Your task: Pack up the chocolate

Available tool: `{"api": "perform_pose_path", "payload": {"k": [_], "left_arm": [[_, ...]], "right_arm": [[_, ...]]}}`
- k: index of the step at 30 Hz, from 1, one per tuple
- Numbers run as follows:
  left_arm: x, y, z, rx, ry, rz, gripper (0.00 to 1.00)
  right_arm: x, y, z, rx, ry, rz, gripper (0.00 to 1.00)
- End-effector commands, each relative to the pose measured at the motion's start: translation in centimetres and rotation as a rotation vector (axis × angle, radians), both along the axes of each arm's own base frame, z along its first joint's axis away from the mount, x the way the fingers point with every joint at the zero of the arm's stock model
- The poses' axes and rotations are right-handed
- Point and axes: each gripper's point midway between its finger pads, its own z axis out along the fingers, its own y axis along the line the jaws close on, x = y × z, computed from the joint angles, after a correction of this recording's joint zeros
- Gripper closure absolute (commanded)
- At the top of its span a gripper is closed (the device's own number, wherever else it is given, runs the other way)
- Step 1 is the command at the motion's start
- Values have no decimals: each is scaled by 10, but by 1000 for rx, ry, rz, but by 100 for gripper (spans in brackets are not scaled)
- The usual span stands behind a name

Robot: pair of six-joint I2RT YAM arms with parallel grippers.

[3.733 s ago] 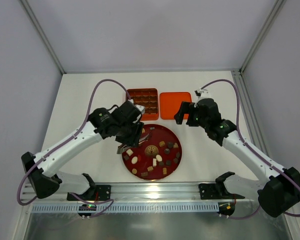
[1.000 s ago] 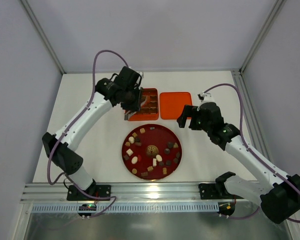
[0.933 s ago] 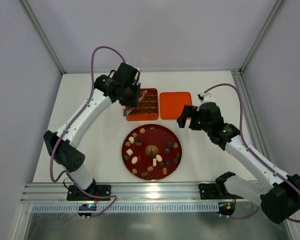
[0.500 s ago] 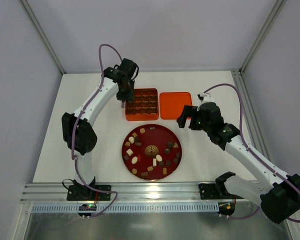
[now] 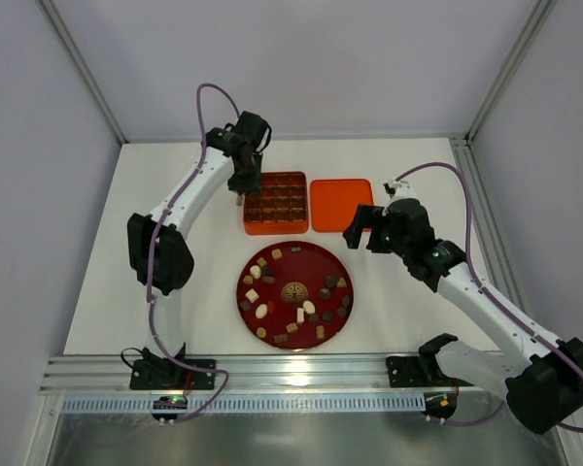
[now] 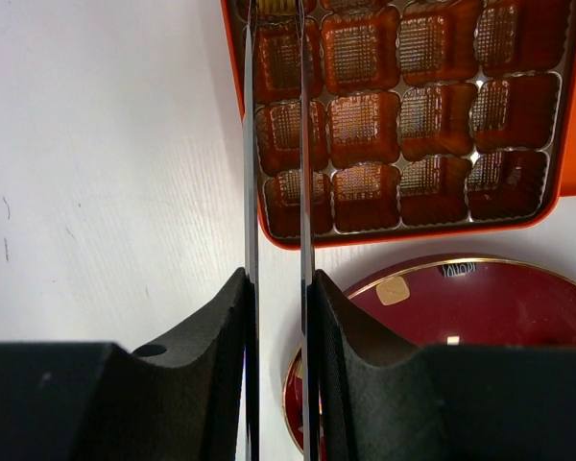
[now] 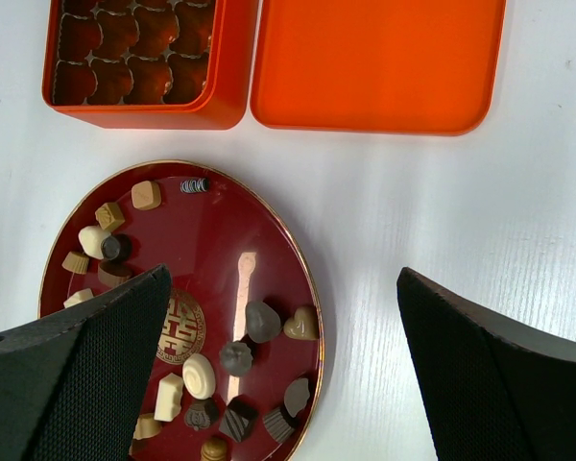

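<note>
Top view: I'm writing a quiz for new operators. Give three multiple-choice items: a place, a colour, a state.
1. Where is the lid relative to the box? A on it; B right of it; C left of it.
2. What colour is the plate? A dark red; B blue; C white.
3. How is the right gripper? A shut; B wide open; C out of view.
Answers: B, it lies flat beside the box's right wall; A, red with a gold rim; B, its jaws stand far apart.
</note>
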Motion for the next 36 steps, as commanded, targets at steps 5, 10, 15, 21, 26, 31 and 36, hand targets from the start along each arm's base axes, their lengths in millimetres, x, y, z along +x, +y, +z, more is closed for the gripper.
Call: {"api": "perform_pose_path", "payload": {"k": [5,10,15,21,26,31,36], "left_arm": [[8,4,10,14,-40,1,79],[8,6,10,21,-41,1,75],[9,7,14,25,-51,0,69],[8,7,15,26,-51,-4,63],[8,8,18,26,-55,-5,62],[0,4,35,-13,-72,-19,62],[-24,-10,48,-29,-73,-82,62]], "right_arm": [[3,3,5,17,-20,4,0],[2,3,4,18,-18,5,0],[2,3,4,20,-17,5,0],[2,3,3,15,-14,7,0],[3,4,3,17,-15,8,0],[3,4,3,15,-14,7,0],[5,5,1,15,-7,8,0]]}}
